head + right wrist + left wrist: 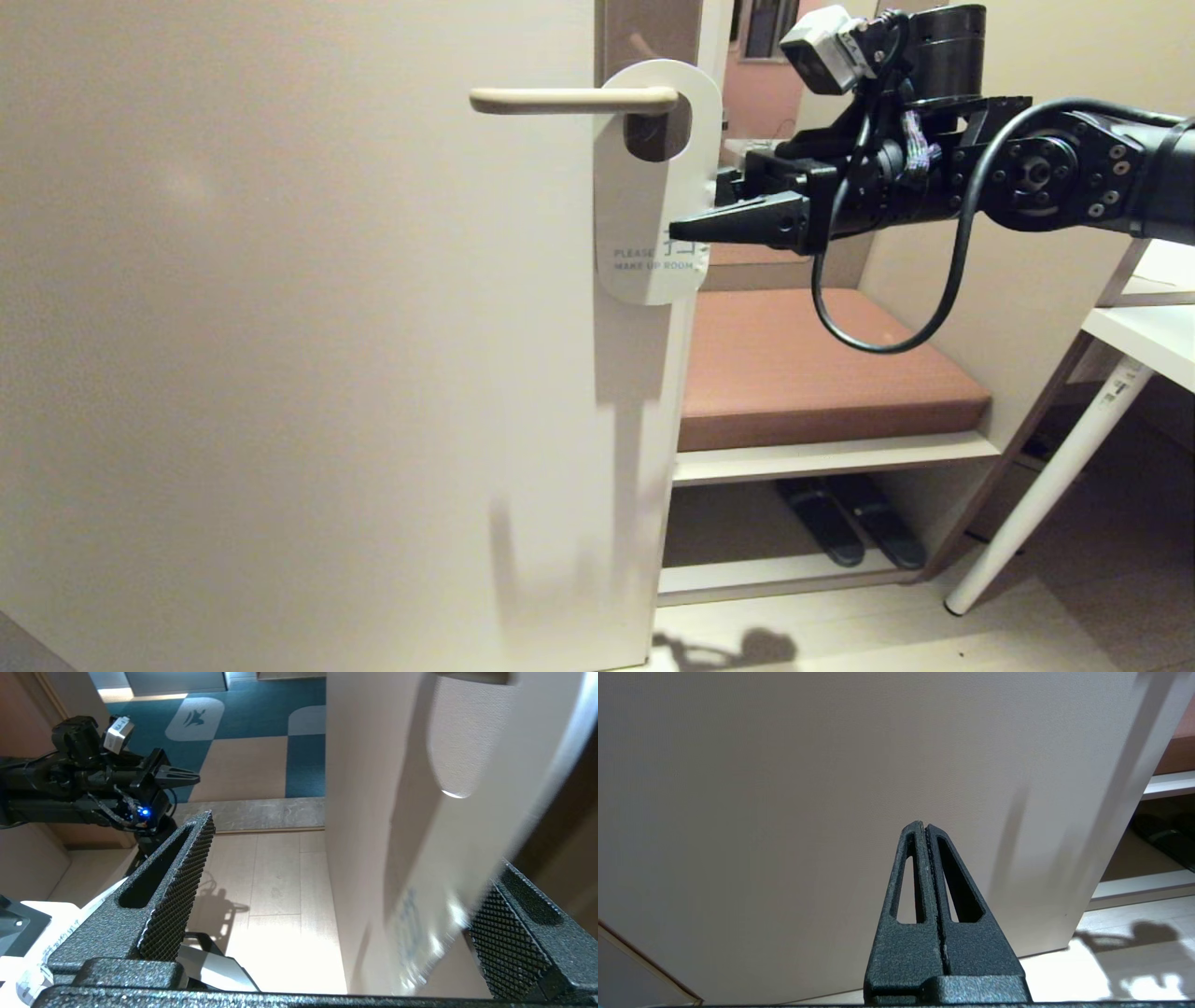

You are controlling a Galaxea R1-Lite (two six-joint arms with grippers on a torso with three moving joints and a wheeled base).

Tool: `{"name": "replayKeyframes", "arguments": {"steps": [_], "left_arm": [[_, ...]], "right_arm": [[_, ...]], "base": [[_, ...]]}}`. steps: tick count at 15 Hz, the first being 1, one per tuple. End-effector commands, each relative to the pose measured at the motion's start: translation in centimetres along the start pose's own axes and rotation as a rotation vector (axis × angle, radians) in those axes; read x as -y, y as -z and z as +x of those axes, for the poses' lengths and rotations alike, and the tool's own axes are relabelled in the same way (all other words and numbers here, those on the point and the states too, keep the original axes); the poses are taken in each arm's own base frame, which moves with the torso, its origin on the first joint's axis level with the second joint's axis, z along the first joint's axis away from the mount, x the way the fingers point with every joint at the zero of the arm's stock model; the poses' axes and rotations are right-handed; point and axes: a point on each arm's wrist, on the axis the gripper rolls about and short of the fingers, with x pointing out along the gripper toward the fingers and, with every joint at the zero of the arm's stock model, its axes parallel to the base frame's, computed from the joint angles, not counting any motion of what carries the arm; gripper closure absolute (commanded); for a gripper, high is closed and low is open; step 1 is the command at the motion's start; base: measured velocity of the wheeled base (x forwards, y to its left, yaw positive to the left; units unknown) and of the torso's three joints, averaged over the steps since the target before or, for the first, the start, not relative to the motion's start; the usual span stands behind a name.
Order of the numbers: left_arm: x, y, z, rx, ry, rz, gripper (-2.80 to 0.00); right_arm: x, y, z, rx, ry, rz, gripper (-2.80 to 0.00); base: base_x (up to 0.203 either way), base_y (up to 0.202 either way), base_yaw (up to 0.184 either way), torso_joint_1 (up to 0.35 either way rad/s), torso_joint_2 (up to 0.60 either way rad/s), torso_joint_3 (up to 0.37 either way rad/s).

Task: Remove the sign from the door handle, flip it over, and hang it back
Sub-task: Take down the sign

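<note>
Straddling the hung sign [448, 868], apparently untouched: right gripper [343, 882] fingers spread.

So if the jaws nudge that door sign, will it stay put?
Probably not: the sign hangs only by its hole over the door handle, so it should swing freely. It looks like thin, light card, likely to flex. The right gripper has its jaws open around its right edge.

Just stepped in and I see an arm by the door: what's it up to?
The robot's right end effector is at the right edge of the sign, wide open, with the card between its fingers but not clamped. The sign hangs on the door handle, its white "PLEASE MAKE UP ROOM" face outward. The left end effector is shut and idle, low by the door.
</note>
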Motion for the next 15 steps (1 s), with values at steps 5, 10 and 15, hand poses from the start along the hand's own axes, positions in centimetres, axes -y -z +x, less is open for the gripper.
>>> {"name": "replayKeyframes", "arguments": {"steps": [5, 10, 15], "left_arm": [[0.0, 0.0, 0.0, 0.0, 0.0, 0.001, 0.0], [0.0, 0.0, 0.0, 0.0, 0.0, 0.001, 0.0], [0.0, 0.0, 0.0, 0.0, 0.0, 0.001, 0.0]], "right_arm": [[0.33, 0.51, 0.57, -0.003, -0.017, 0.006, -2.8], [0.74, 0.43, 0.78, 0.013, -0.014, -0.031, -2.8], [0.93, 0.67, 0.85, 0.011, -0.014, -0.026, -2.8]], "base": [[0.0, 0.0, 0.0, 0.0, 0.0, 0.0], [0.0, 0.0, 0.0, 0.0, 0.0, 0.0], [0.0, 0.0, 0.0, 0.0, 0.0, 0.0]]}}
